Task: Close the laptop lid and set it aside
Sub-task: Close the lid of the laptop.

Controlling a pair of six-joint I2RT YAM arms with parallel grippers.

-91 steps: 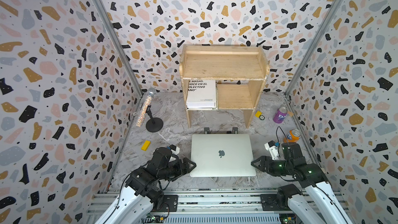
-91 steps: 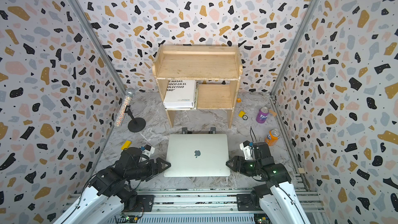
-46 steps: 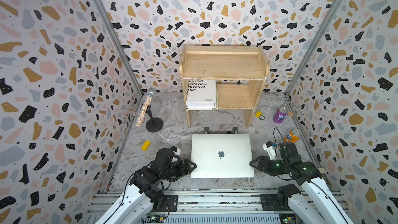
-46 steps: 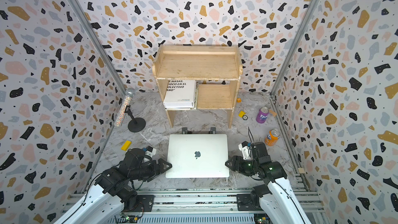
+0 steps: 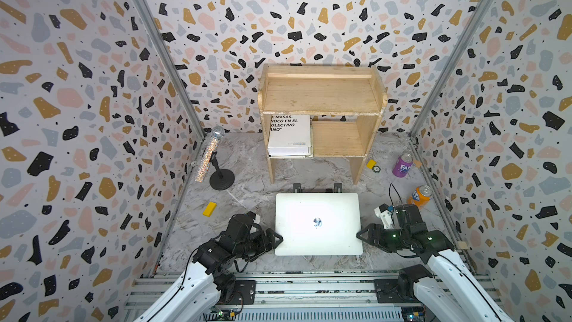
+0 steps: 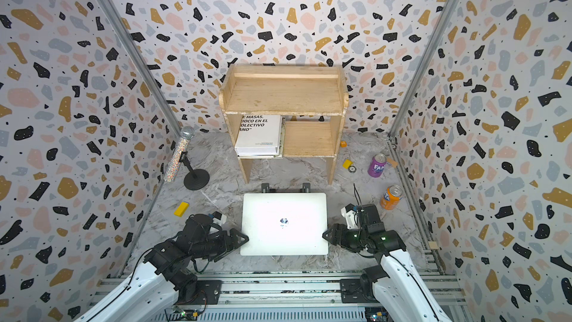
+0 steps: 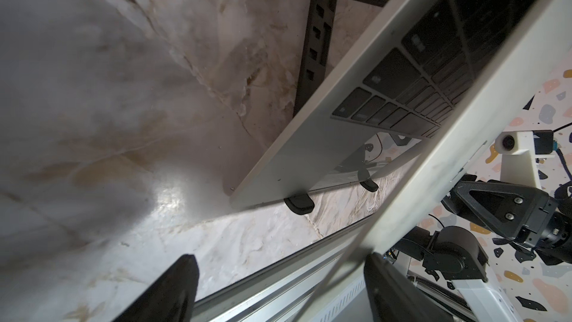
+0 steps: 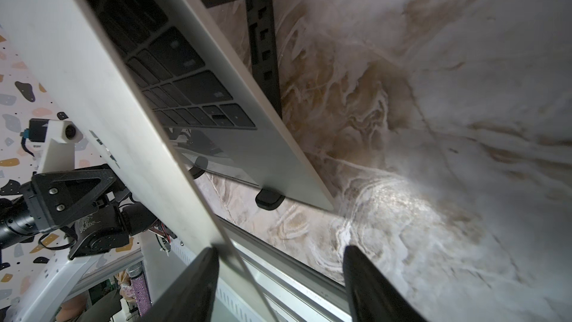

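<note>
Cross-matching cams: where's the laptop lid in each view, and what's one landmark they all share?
Top view: laptop lid, silver back with logo, bottom centre.
Top view: lid, again bottom centre.
Left wrist: lid, a pale diagonal band beside the black keys, not fully shut.
Right wrist: lid, a pale diagonal band beside the keys.
Shared landmark: black stand under the laptop.

Wooden shelf (image 5: 322, 97) close behind laptop (image 5: 318, 209)
</note>
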